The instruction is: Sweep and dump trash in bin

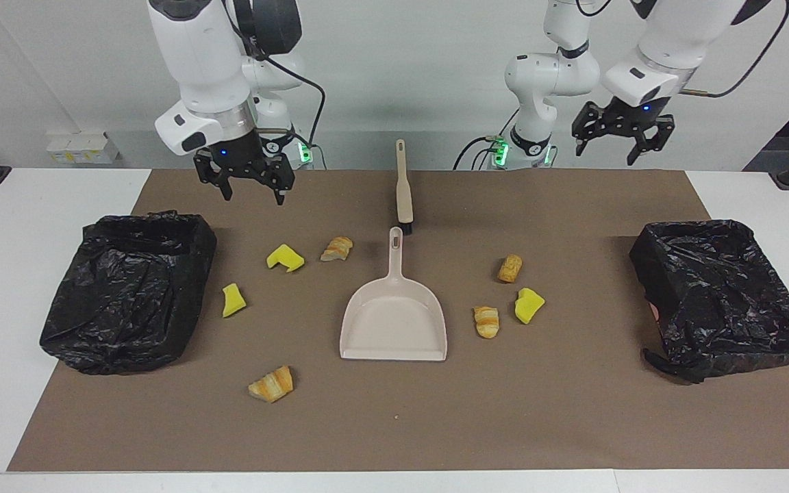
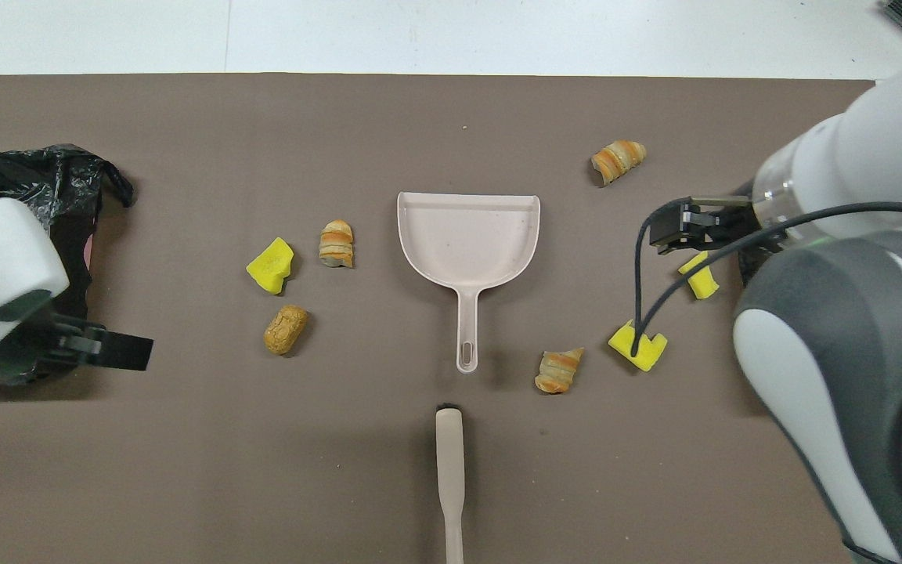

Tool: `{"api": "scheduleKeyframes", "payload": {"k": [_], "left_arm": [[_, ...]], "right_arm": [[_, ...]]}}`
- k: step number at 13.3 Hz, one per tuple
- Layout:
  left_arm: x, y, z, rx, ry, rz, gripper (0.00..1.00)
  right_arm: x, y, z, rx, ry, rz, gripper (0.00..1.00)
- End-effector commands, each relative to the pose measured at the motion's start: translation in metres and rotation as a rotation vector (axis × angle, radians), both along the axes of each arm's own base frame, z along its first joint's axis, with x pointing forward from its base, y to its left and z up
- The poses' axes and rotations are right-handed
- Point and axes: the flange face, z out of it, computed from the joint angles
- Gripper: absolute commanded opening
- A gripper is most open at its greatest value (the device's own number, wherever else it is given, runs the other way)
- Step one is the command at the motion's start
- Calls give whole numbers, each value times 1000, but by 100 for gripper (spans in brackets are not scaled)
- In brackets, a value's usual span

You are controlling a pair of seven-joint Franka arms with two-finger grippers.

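1. While both arms hang in the air, the facing view shows each gripper whole: right gripper (image 1: 253, 185) raised over the mat's (image 1: 572, 424) edge nearest the robots, toward the right arm's end, fingers spread wide, holding nothing; left gripper (image 1: 619, 140) raised over that same edge toward the left arm's end, fingers also wide, holding nothing.
2. Overhead view gives only arm bodies and black gripper parts at the frame's sides; the right arm's bulk covers its bin entirely there; the left arm's wrist covers much of the other bin (image 2: 36, 176).
3. Facing view shows both bins in full: black-bagged bin (image 1: 131, 291) at the right arm's end, black-bagged bin (image 1: 720, 294) at the left arm's end; count 2.
4. Trash count 7, all lying on the mat, none in a bin or in the dustpan:
   - yellow sponge chunks, 3: (image 1: 285, 257), (image 1: 233, 300), (image 1: 529, 305);
   - striped bread pieces, 4: (image 1: 337, 248), (image 1: 271, 384), (image 1: 486, 321), (image 1: 510, 268).
5. Split: 4 bits toward the right arm's end of the dustpan, 3 toward the left arm's end.
6. Dustpan (image 1: 394, 322), 1, mid-mat, handle pointing to the robots, pan empty.
7. Brush (image 1: 403, 185), 1, nearer to the robots than the dustpan, in line with its handle, just apart; overhead view cuts off the handle's end.
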Motion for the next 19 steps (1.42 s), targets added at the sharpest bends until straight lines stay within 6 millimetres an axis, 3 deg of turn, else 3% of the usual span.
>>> {"api": "scheduleKeyframes", "payload": {"k": [1,4,6,8,11,13,15,17,19], "left_arm": [[-67,-41,-33,5,-5,97,100],[-119,-133,-81,13,0,130,100],[-149,-177,-104,-27,-19,152,100],[-175,-215,-140,-49,-19,165,100],[-203,-267,-209,-17,9,148,100],[-213,-288,-239,-19,10,161,100],[-234,-293,-255,-3,17,143,100],[-263,-292,-272,11,20,97,100],[-274,-294,-274,7,31,89,100]], "right_arm": [[17,30,-33,-25,3,-9,100],[27,73,-75,-17,9,-29,100],[32,85,-95,-13,5,-17,100],[30,109,-122,-19,29,-6,100],[27,129,-142,-26,25,10,100],[18,163,-159,-25,26,35,100],[9,192,-177,-42,22,33,100],[4,205,-185,-37,8,32,100],[-2,212,-199,-33,6,38,100]]}}
